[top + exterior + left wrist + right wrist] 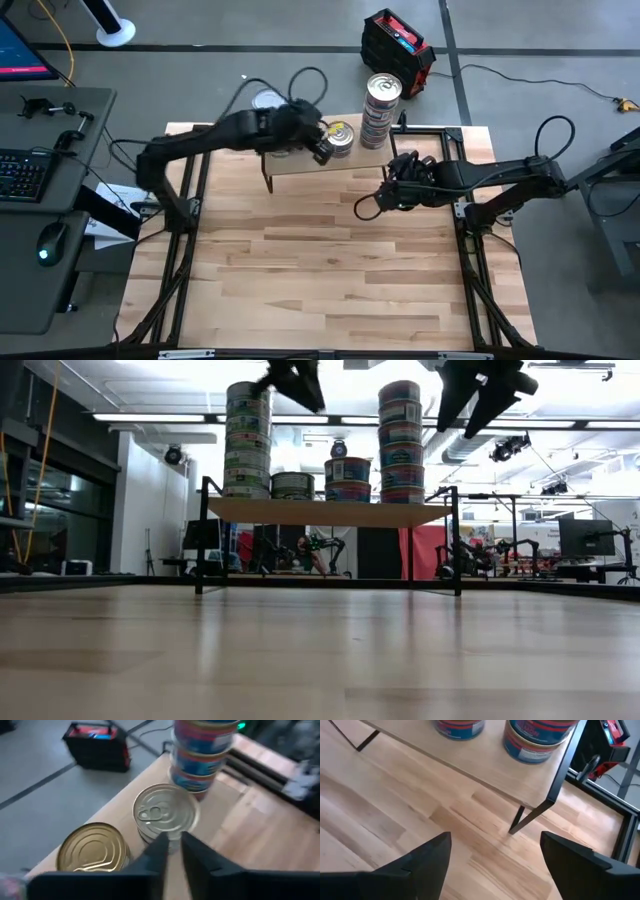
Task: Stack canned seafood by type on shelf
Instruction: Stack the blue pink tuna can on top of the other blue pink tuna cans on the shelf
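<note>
The shelf [330, 512] carries two tall tin stacks [401, 442] and two short groups, labels unreadable; left gripper [172, 851] nearly closed and empty, right gripper [495, 851] wide open at 3 o'clock.

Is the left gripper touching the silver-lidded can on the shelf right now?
Apart. In the low view the left gripper, holding nothing, hangs above the shelf, with clear space between its fingertips and the short silver-lidded can.

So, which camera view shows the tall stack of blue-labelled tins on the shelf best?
The low view: the tall blue-labelled stack shows whole, side on, on the shelf. The high view shows its top lid, foreshortened. Both wrist views cut it off.
</note>
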`<action>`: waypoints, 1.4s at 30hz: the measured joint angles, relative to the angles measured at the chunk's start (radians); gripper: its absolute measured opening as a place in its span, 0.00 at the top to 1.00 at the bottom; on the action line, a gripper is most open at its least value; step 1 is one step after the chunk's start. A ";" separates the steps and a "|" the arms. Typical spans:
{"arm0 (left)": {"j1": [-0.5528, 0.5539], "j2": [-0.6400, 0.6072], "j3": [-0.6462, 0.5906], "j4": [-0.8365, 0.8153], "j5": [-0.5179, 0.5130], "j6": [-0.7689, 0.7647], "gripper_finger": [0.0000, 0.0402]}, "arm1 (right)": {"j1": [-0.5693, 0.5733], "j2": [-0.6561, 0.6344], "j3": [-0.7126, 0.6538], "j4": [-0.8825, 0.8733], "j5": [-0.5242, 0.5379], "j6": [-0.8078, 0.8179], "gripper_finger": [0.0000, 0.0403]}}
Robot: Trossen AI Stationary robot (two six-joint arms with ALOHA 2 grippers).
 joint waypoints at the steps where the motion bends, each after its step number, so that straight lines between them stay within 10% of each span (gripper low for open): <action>1: 0.003 0.028 0.019 -0.009 -0.015 -0.012 0.93 | 0.002 0.000 0.000 0.001 0.002 0.001 0.28; 6: -0.016 0.124 0.035 -0.009 -0.141 -0.086 0.98 | 0.018 0.000 0.000 0.000 0.044 -0.002 0.43; 14: -0.074 0.190 0.034 0.091 -0.115 -0.094 1.00 | 0.019 0.000 0.000 0.001 0.075 -0.050 0.96; 23: -0.165 0.165 -0.021 0.138 -0.200 -0.246 1.00 | 0.019 -0.008 0.000 0.022 0.100 -0.074 0.99; 35: -0.311 0.225 -0.348 0.800 -0.572 -0.304 1.00 | 0.019 -0.177 0.000 -0.025 0.187 0.050 1.00; 42: -0.226 0.319 -0.348 0.921 -0.483 -0.312 1.00 | 0.019 -0.197 0.000 -0.006 0.234 0.092 1.00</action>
